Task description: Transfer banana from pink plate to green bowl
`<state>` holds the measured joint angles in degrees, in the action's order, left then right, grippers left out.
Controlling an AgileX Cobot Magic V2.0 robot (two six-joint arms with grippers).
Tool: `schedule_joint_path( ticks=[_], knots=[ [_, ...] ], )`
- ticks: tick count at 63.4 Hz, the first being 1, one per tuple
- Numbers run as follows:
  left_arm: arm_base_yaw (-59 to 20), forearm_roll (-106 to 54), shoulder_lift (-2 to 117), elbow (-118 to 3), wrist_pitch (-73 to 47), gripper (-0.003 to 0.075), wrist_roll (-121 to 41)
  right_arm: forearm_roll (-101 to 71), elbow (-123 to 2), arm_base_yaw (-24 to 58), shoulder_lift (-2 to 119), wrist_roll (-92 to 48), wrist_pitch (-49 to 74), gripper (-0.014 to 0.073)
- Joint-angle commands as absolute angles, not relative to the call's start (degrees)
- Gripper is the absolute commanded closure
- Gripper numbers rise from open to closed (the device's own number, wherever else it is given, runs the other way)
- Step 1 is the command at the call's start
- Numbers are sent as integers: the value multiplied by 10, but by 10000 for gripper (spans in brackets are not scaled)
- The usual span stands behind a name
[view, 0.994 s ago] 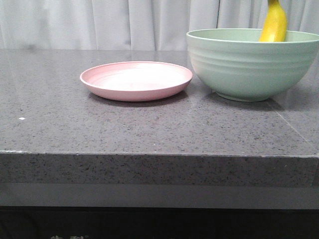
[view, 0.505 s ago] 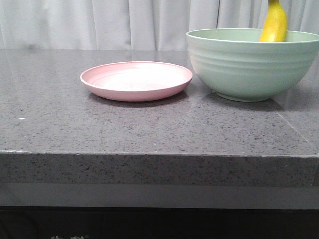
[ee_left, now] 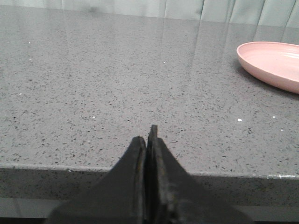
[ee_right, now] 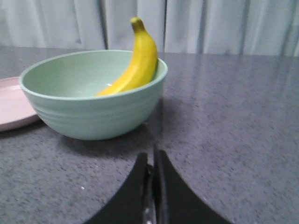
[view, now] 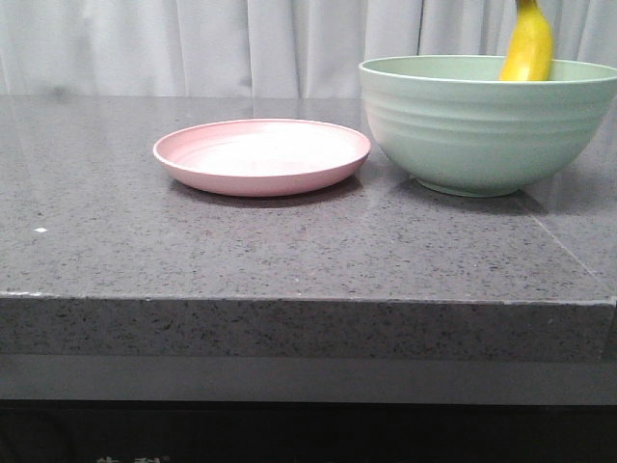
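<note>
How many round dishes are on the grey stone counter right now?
2: the shallow pastel pink plate sits empty mid-counter, and the deep mint-green bowl stands to its right, holding the yellow banana. None seems hidden.

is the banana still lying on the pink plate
No, the pink plate holds nothing, and the banana leans inside the green bowl.

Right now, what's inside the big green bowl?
The banana is inside the green bowl, leaning on the wall with one end poking above the rim. Nothing else shows, though the near wall hides the bowl's bottom.
</note>
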<state>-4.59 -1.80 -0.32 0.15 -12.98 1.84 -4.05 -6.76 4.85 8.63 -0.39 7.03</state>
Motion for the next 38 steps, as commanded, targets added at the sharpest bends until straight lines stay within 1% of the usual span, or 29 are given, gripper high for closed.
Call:
schedule_joint_path(
  ticks=[1, 10, 13, 38],
  knots=[
    [-49, -23, -17, 5, -81, 739, 21, -34, -40, 19, 49, -11, 23, 662],
    [-49, -23, -17, 5, -81, 739, 21, -42, 15, 4, -9, -11, 25, 662],
    [-49, -23, -17, 5, -81, 739, 21, -44, 13, 4, -20, -11, 47, 662],
    [-49, -23, -17, 5, -81, 739, 21, -44, 13, 4, -19, -11, 50, 662]
  ],
)
